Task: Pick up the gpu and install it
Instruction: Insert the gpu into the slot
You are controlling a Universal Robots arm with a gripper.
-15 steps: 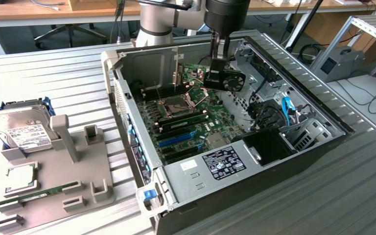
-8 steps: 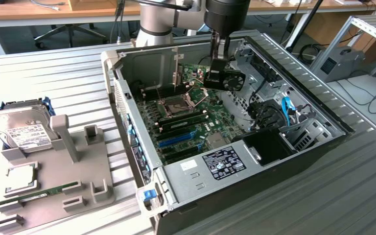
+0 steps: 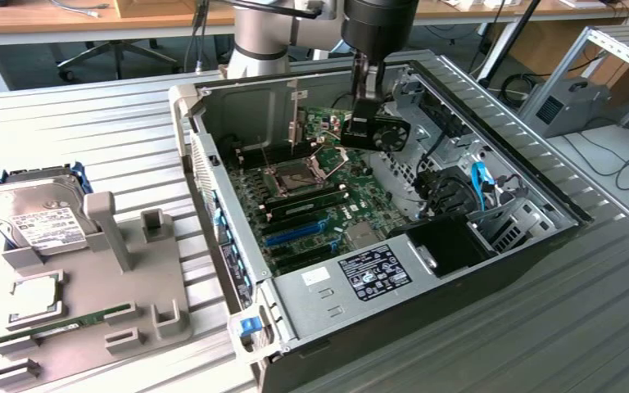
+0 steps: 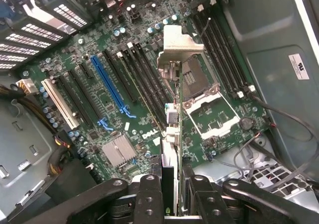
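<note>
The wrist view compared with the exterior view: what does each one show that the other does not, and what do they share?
Wrist view alone: the gpu edge-on between the fingers, its silver bracket pointing away.

Exterior view alone: the whole open computer case on the table, the grey parts stand on that view's left with a hard drive and a memory stick, and the arm reaching down.

Both: the gripper holding the gpu above the motherboard, with the empty processor socket below.
</note>
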